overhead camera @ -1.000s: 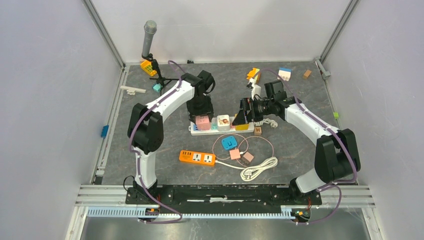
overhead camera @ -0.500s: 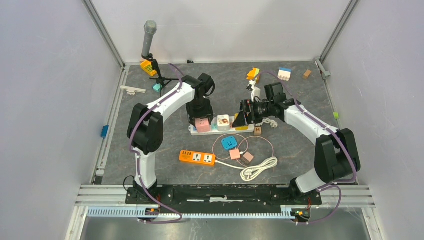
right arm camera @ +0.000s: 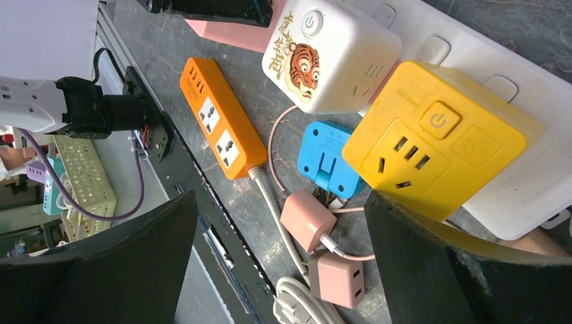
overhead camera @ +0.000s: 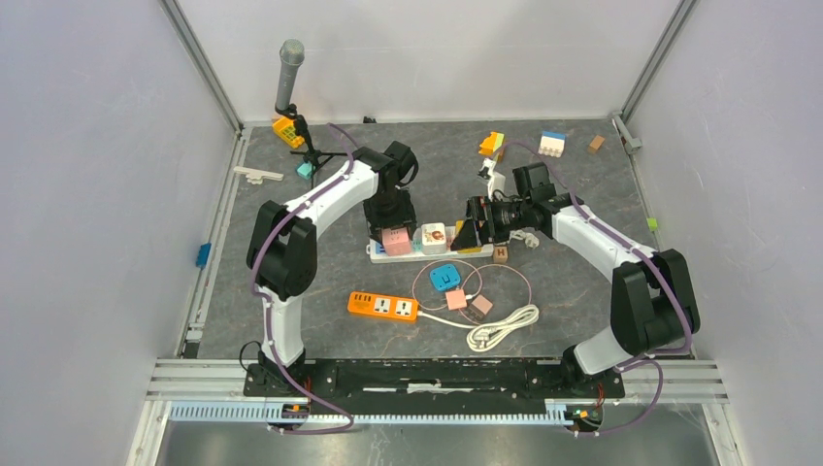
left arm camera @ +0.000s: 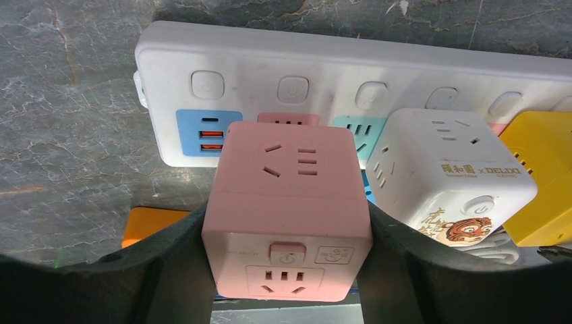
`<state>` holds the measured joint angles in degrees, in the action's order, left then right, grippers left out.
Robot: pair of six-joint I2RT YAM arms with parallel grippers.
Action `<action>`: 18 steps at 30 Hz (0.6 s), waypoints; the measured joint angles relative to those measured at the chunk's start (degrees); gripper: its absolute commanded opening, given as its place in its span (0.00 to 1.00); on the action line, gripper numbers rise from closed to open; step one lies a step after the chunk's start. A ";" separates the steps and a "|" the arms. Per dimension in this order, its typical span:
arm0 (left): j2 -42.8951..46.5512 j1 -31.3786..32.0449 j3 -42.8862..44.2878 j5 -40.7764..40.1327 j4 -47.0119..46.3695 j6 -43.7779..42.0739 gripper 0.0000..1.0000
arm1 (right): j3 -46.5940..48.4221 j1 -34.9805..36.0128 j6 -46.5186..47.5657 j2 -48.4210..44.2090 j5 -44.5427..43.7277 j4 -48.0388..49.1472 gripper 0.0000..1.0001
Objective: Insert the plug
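The left pincer (left arm camera: 287, 273) is clamped on the two sides of a pink cube plug (left arm camera: 283, 169). The pink cube sits in the middle of the left wrist view, just above the long white power strip (left arm camera: 405, 74), over a pink socket near the strip's left end. It does not look pushed in yet, but its bottom is hidden, so it is hard to be sure. What seems left is the push down and then letting go. The right pincer (right arm camera: 280, 223) has its fingers wide apart and holds nothing. It hangs near a yellow cube plug (right arm camera: 432, 142) at the right of the strip. A white cube plug (left arm camera: 445, 169) with a tiger on it stands just beside the pink one, so there is little room on that side for the left finger there. Lower in the top view lie an orange power strip (right arm camera: 219, 118), a blue plug (right arm camera: 327, 158), two small pink plugs (right arm camera: 307, 219) and a coiled white cord (overhead camera: 500, 328). They are apart from the white strip and not in the way.
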<state>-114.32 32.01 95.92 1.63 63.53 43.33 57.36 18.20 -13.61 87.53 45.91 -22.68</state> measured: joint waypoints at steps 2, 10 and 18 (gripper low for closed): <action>0.00 0.00 0.00 -0.02 -0.02 0.02 0.02 | -0.13 0.00 0.00 0.00 0.17 -0.02 0.98; -0.17 0.00 -0.02 -1.40 -0.66 -0.09 0.02 | -0.61 0.00 0.04 0.00 0.37 -0.04 0.98; -0.28 0.13 -1.44 -1.51 -2.23 -1.84 0.02 | -0.96 0.00 0.09 0.00 0.37 -0.07 0.98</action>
<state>-114.61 32.14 94.48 0.12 61.30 41.50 56.40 18.20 -13.52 87.53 46.28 -22.74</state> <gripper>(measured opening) 0.698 0.982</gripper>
